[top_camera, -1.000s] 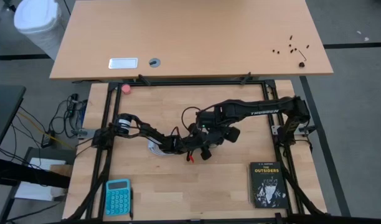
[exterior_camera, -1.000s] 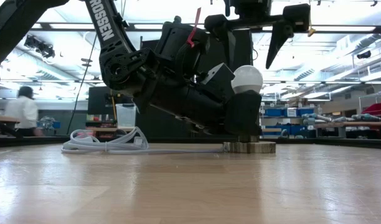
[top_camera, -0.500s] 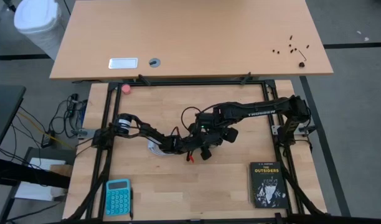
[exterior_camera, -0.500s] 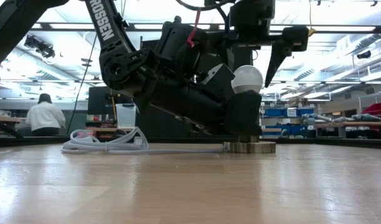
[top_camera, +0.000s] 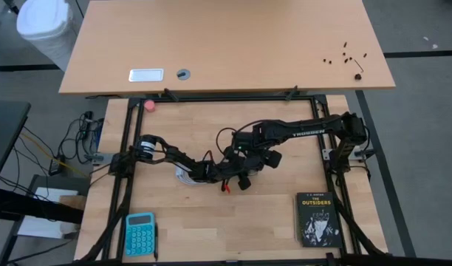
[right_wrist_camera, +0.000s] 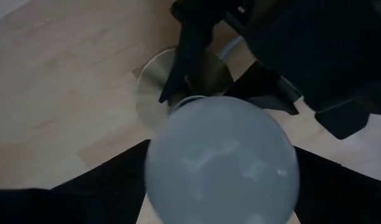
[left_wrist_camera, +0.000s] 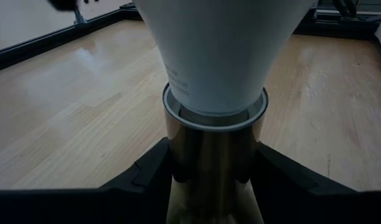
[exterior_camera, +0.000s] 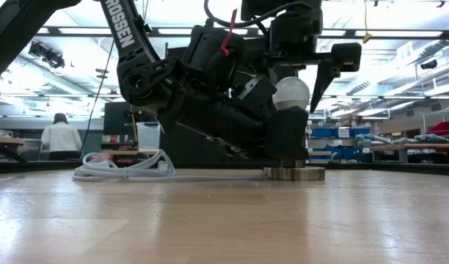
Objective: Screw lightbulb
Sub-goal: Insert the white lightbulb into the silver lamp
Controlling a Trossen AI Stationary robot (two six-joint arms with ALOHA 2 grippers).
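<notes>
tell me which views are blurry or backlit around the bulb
Low view: bright ceiling lights behind leave both arms as dark silhouettes, the lightbulb still clear. Right wrist view: the globe is soft, out of focus. Left wrist view: sharp, the bulb's neck in shade.

Matt frosted lightbulb (right_wrist_camera: 222, 158), glossy brass-like socket (left_wrist_camera: 213, 155), pale wood table (exterior_camera: 136, 220).
</notes>
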